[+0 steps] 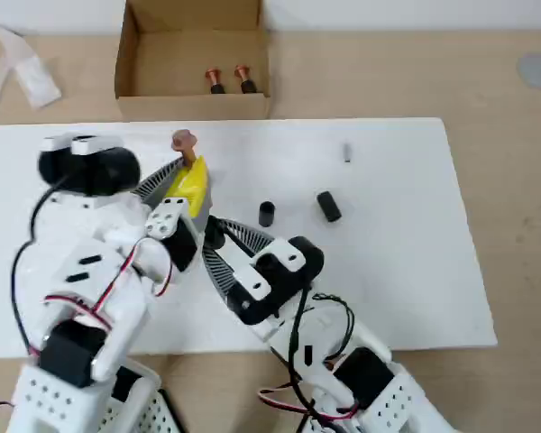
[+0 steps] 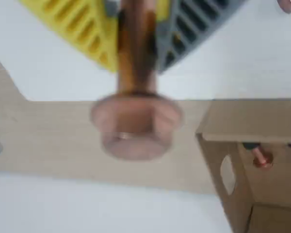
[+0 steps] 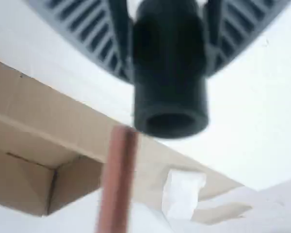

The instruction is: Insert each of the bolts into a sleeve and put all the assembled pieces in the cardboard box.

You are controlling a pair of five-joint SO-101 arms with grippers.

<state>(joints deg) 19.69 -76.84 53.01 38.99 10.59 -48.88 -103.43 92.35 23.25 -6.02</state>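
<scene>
**Bolt and sleeve held at the sheet's far edge.** A copper-coloured metal bolt with a flanged hexagonal head (image 2: 136, 124) is being clamped by its shank in the left claw (image 1: 186, 164), between one yellow and one grey ribbed finger, near the open cardboard box (image 1: 131, 54). A black cylindrical sleeve (image 3: 169, 82) is being gripped in the right claw (image 3: 169, 58), with its open mouth just beside the shank's tip; whether they touch cannot be told. Two loose black sleeves (image 1: 267, 214) (image 1: 328, 206) are being shown lying on the white sheet (image 1: 406, 271), and two assembled pieces (image 1: 229, 79) inside the box. A small grey item (image 1: 347, 152) cannot be identified. The sheet is being carried by a pale wooden worktop (image 1: 505, 180).
</scene>
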